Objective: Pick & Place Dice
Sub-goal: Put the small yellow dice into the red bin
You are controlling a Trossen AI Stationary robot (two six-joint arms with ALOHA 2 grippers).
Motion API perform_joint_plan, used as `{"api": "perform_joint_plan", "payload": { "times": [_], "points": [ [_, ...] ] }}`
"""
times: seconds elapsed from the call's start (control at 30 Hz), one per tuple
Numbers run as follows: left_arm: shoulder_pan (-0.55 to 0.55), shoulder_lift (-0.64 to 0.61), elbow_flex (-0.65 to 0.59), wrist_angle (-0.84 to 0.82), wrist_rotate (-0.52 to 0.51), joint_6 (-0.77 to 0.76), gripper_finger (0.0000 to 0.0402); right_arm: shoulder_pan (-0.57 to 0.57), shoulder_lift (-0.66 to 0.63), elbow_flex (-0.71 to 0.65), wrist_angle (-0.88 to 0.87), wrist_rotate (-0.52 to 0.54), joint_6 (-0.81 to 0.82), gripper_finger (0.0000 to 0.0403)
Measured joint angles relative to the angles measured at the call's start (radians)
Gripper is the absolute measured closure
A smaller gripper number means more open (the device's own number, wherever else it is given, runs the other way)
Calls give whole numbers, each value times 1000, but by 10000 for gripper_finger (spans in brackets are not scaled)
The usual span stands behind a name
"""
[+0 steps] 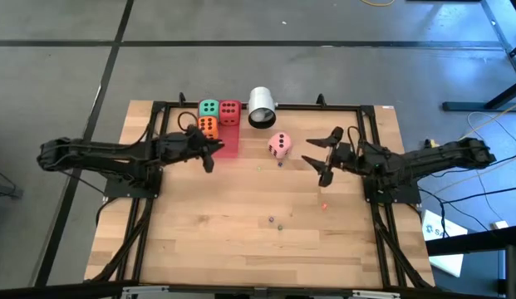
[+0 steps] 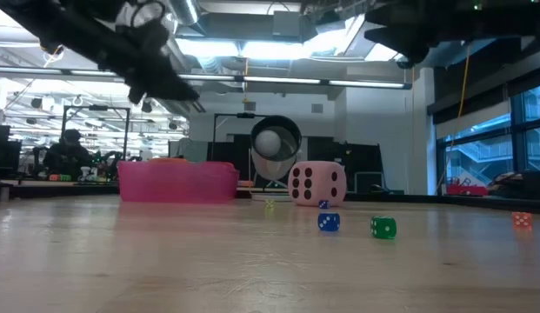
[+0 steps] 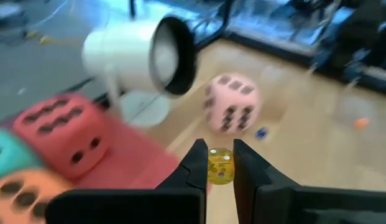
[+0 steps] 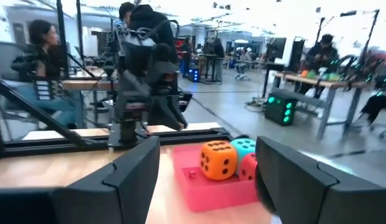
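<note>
the left end effector (image 3: 220, 180) pinches a small yellow die (image 3: 220, 167) just past the pink tray (image 1: 228, 141) holding the orange die (image 1: 208, 126), green die (image 1: 208, 108) and red die (image 1: 229, 110); the pink die (image 1: 280, 145) lies beyond on the counter (image 1: 241, 224), unplaced. the right end effector (image 1: 324, 155) gapes wide beside it. only the left wrist view shows the tiny die

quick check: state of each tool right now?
Left tool: shut on a small yellow die, above the pink tray.
Right tool: open, empty, beside the pink die.

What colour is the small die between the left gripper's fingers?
Yellow small die; the left wrist view shows it best.
</note>
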Motion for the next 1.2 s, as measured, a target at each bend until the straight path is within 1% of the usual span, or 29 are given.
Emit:
{"api": "perform_joint_plan", "payload": {
  "times": [0.17, 0.4, 0.6, 0.7, 0.83, 1.07, 1.2],
  "points": [
    [61, 49, -1, -65, 0, -35, 381, 1, 5, -27, 34, -108, 82, 138],
    [168, 117, 0, -73, 4, -35, 381, 1, 6, -78, 64, -116, 155, 138],
    [272, 205, 12, -98, 132, -39, 381, 1, 36, -94, 87, -116, 185, 138],
    [300, 259, 49, -144, 166, -42, 381, 1, 55, -94, 90, -116, 188, 138],
    [312, 316, 111, -243, 169, -36, 381, 1, 74, -93, 91, -116, 188, 138],
    [316, 403, 268, -503, 169, -48, 381, 1, 106, -93, 90, -116, 200, 138],
    [316, 465, 315, -549, 171, -54, 381, 1, 122, -93, 91, -116, 200, 138]
  ]
}}
